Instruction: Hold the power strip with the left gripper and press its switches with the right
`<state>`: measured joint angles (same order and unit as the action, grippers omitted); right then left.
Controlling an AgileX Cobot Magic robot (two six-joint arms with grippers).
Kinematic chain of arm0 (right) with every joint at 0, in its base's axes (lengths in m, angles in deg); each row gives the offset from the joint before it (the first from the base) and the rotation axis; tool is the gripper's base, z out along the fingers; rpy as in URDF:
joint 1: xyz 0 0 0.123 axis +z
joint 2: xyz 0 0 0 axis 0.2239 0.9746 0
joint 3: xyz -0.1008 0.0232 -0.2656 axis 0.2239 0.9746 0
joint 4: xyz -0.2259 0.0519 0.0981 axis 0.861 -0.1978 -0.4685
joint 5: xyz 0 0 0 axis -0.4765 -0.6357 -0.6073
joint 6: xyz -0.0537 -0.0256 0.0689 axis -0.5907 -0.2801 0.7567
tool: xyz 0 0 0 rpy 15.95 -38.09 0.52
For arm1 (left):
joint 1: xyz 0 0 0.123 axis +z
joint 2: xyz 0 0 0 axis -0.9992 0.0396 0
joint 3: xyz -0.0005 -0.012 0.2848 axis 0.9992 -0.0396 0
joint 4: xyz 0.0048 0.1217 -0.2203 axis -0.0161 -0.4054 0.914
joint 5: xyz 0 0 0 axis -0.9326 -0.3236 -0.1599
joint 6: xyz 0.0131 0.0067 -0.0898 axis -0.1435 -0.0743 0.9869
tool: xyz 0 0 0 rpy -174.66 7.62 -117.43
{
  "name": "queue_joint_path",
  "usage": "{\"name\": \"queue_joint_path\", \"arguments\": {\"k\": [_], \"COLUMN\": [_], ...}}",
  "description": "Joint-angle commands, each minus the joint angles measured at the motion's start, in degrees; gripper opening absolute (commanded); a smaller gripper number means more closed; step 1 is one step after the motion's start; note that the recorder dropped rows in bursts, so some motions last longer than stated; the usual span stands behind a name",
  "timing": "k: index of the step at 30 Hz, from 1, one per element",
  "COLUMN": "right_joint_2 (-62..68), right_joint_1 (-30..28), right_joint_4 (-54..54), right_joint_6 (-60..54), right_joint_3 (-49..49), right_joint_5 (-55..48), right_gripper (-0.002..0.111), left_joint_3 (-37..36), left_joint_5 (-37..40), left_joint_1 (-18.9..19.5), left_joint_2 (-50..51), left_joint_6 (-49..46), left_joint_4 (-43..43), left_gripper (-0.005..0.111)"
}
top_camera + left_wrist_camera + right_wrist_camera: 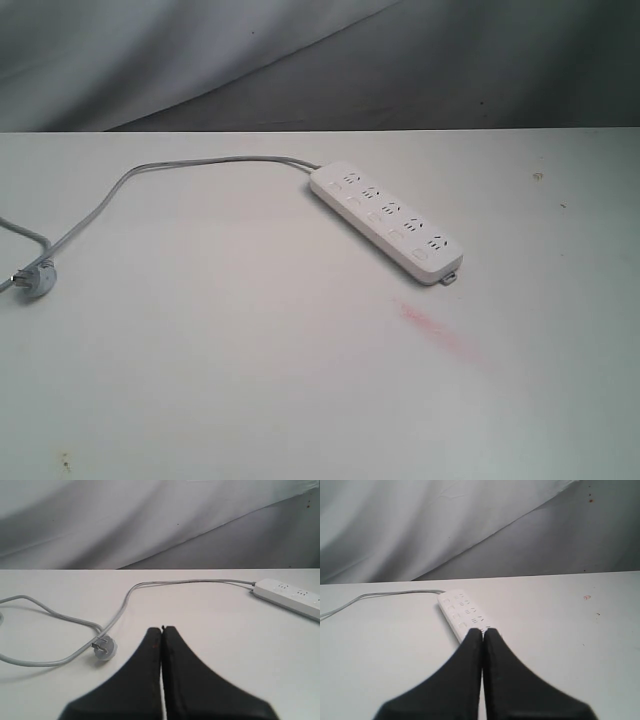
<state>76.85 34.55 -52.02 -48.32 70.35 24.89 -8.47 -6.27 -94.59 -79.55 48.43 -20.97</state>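
The white power strip (388, 220) lies flat on the table, angled from back left to front right, with a small tab at its near end. Its grey cord (150, 175) runs left to a plug (38, 277). Neither gripper shows in the exterior view. In the left wrist view my left gripper (162, 629) is shut on nothing, above bare table, with the plug (105, 647) close by and the power strip (290, 596) far off. In the right wrist view my right gripper (483, 631) is shut and empty, its tips covering the near part of the power strip (460, 610).
The white table (250, 380) carries a pink smear (440, 330) in front of the strip and a small mark (538, 177) at the back right. A grey cloth backdrop (300, 60) hangs behind the table's far edge.
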Motion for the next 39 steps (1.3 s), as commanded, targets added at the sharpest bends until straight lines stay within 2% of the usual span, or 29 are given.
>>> {"name": "queue_joint_path", "arguments": {"k": [1, 27, 39], "right_joint_2": [-0.34, -0.34, -0.34], "right_joint_1": [-0.43, -0.67, -11.49], "right_joint_4": [-0.03, -0.03, 6.69], "right_joint_6": [-0.1, -0.1, -2.33], "right_joint_3": [0.2, 0.2, 0.2], "right_joint_5": [-0.12, -0.12, 0.68], "right_gripper": [0.0, 0.0, 0.0], "left_joint_3": [-0.28, -0.28, -0.28], "left_joint_5": [-1.02, -1.02, -1.02], "left_joint_1": [0.17, 0.17, 0.17], "left_joint_2": [-0.25, -0.25, -0.25], "left_joint_6": [-0.28, -0.28, -0.28], "left_joint_4": [0.45, 0.45, 0.45], "left_gripper": [0.0, 0.0, 0.0]}}
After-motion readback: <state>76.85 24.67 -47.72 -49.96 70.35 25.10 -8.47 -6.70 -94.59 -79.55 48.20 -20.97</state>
